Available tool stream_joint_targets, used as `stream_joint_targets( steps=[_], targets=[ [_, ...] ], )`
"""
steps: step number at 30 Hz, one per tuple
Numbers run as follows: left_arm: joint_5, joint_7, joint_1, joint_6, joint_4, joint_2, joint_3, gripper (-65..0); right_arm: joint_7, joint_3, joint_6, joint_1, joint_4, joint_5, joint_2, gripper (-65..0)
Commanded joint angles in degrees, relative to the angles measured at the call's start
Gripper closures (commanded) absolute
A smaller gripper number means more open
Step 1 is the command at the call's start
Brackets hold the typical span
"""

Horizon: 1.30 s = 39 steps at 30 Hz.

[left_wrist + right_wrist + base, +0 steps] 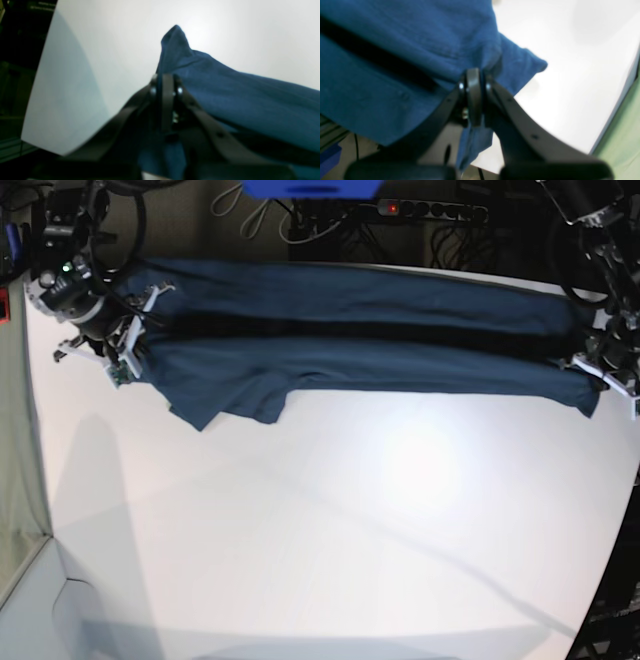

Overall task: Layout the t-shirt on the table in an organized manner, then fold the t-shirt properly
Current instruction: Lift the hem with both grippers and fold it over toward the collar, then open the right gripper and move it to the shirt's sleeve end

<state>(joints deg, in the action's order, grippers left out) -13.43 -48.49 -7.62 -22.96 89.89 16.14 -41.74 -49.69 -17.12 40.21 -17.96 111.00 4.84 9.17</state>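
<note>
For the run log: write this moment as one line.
phase: spreading | dark navy-blue cloth t-shirt: stretched taut between arms at far edge of white smooth table | left gripper: shut on t-shirt | right gripper: shut on t-shirt

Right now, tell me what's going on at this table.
Two robot arms hold the t-shirt stretched across the far side of the table. The right gripper has its jaws shut on one end of the cloth, the left gripper on the other. A sleeve droops onto the table near the right gripper's end. The shirt isn't folded yet.
</note>
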Motion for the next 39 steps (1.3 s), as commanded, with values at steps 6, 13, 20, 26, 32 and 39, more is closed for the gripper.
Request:
stream_joint_targets(
  steps=[6, 13, 20, 26, 32, 39],
  targets=[
    [-0.33, 1.41, -0.69, 0.06, -3.6, 0.61, -0.24, -0.3, 0.94, -0.06, -0.21, 0.07, 0.87, 0.13, 0.55, 0.0],
    [-0.42, 1.5, -0.78, 0.06, -9.05, 0.61, -0.15, -0.3, 0.94, -0.06, -0.21, -1.69, 0.87, 0.13, 0.63, 0.0],
    [-0.42, 1.5, -1.39, 0.06, -10.19, 0.61, 0.11, -0.3, 0.42, 1.78, -0.21, -2.4, -0.89, -0.75, 2.3, -12.3],
    [-0.5, 1.5, -1.39, 0.06, -10.19, 0.61, 0.11, -0.3, 0.42, 1.78, -0.21, -2.31, -0.98, -4.27, 2.74, -33.1],
    [-0.5, 1.5, -1.48, -0.56, -10.19, 0.52, -0.07, -0.3, -2.4, -4.46, -0.21, -1.52, 3.86, -4.18, 3.62, -35.5],
    [0.02, 1.5, -1.48, -9.43, -10.28, 0.52, -0.15, -0.3, -8.9, -1.29, -0.21, 5.34, 4.21, -4.18, 1.78, -35.5]
  ],
)
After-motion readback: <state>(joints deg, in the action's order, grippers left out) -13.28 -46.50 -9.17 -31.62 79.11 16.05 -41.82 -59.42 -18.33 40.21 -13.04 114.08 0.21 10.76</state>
